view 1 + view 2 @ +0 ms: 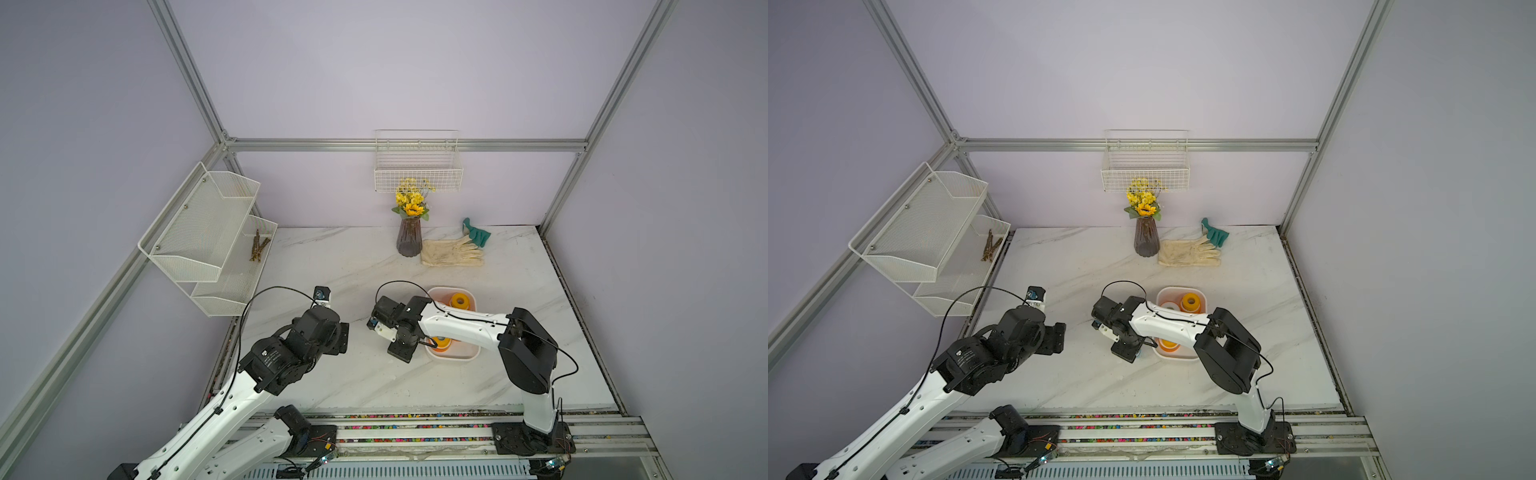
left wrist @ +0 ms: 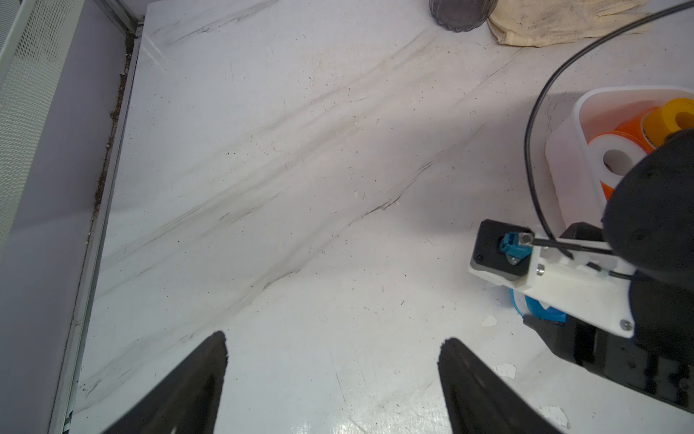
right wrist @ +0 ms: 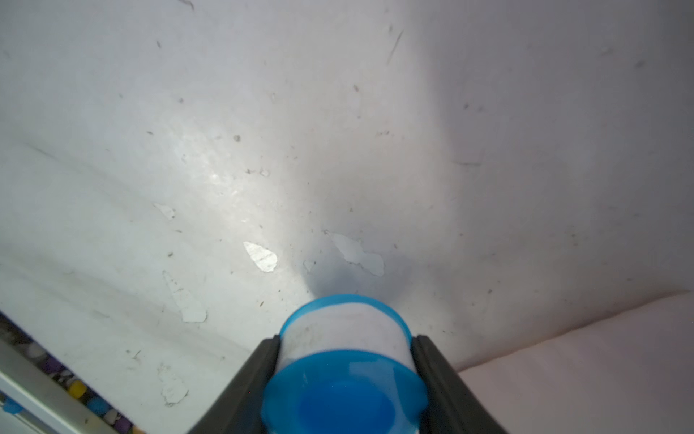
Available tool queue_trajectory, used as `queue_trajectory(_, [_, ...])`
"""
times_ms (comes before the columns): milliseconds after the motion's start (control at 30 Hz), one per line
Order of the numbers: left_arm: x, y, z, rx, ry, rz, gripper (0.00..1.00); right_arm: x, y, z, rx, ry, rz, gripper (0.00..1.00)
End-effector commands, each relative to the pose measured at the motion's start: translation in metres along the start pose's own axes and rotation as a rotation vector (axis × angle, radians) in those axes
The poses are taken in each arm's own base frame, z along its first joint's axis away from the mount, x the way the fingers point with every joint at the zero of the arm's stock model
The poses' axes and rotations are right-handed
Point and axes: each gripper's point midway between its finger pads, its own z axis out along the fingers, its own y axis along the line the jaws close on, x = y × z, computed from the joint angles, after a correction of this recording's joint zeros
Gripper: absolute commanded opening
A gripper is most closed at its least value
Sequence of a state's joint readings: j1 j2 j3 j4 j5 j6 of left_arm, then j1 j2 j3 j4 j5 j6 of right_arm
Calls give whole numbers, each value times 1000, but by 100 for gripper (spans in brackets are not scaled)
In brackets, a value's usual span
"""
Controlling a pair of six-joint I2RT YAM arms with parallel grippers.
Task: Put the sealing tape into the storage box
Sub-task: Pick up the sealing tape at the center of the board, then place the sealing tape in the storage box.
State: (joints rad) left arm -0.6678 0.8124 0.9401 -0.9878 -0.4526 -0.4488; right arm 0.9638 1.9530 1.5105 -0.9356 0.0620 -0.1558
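Right tool (image 3: 345, 340): closed on the blue-white spool (image 3: 343, 360), one finger against each side of its wound band.
Left tool (image 2: 334, 342): jaws wide, empty, above bare surface (image 2: 300, 188) at the left, well apart from the box.
Spool location: low over the surface, just left of the storage box (image 1: 451, 288), by its near-left corner. Contact with the surface cannot be told.
Box contents: a yellow spool (image 1: 460, 300) at the far end and an orange spool (image 1: 440, 345) at the near end.
Risk, slip: the grip sits out at the fingertips on a curved face, so the spool may twist or drop during the lift.
Risk, collision: the box wall stands just beside the tool, and a low transfer would strike or push the rim.
Risk, placement: free floor looks scarce, so a spool released onto another may roll or tip out.
Spool appearance: short cylinder, translucent blue flanges, white tape band faintly soiled, blue end cap.
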Motion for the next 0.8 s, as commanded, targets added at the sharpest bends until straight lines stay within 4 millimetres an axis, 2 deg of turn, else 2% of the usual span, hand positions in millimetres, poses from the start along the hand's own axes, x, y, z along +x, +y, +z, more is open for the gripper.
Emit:
queue_trajectory(0, [-7,-1,-1,10,-27,-2,87,-22,-32,-37,53,-119,94,54])
queue_trajectory(167, [-7,-1,-1,11,-28,-2,87,-20,-81,-58,87,-168,242,55])
queue_trajectory(367, [-7,0,-2,10,-30,-4,87,1,-129,-53,125,-133,370,55])
queue_trajectory(567, [-7,0,-1,7,-26,-2,87,19,-159,-38,143,-89,450,55])
queue_trajectory(767, [-7,0,-1,7,-27,-3,87,32,-164,-26,137,-49,468,55])
